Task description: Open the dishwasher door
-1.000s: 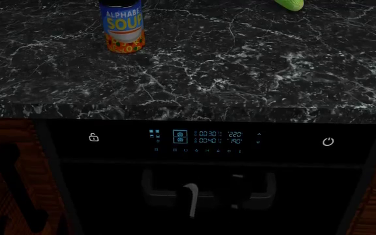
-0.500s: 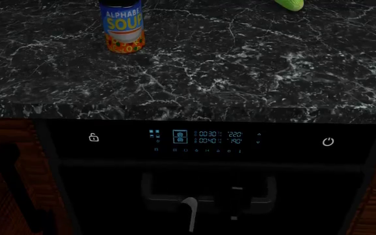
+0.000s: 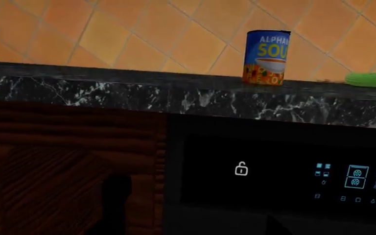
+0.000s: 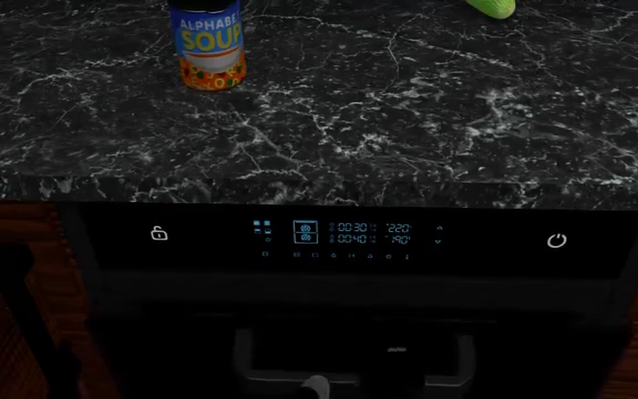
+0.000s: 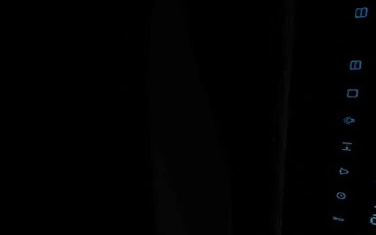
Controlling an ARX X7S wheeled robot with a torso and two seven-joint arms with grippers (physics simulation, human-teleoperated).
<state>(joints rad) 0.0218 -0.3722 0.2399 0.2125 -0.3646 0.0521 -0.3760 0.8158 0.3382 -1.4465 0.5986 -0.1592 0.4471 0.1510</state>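
Head view is showing a pincer (image 4: 321, 386) sitting at six o'clock on the dishwasher door (image 4: 352, 291), presumably gripping its handle; its state cannot be told.

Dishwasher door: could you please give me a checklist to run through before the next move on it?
1. Door found, glossy black front under the counter: ok.
2. Lock icon shows an open padlock: ok.
3. Handle in the head view: ok, though low and partly cut off.
4. Right gripper closed on the handle: cannot tell, too dark there.
5. Left gripper out of the door's way: ok.
6. Soup can back from the counter edge: ok.
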